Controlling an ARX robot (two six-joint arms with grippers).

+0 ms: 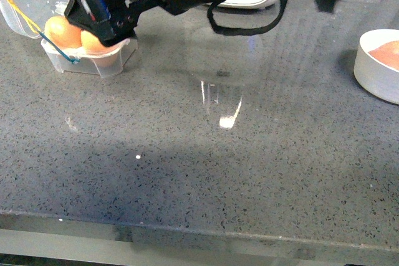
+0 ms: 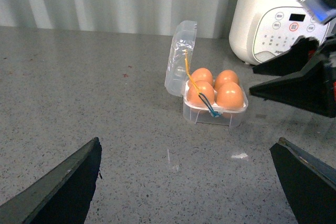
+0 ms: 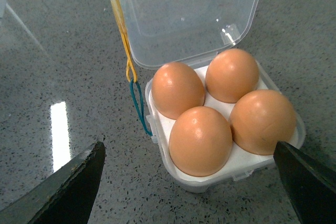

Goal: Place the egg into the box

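Front view: saw right tool (image 1: 103,29) low over box (image 1: 100,63) at far left of table (image 1: 249,172). Left wrist view: saw left tool (image 2: 186,142) spread wide, well apart from box. Right wrist view: saw right tool spread wide above box; found egg (image 3: 200,141) seated in one cell beside three other eggs (image 3: 233,75).

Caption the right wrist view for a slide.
Open right gripper above the clear box, lid up, four brown eggs filling its cells.
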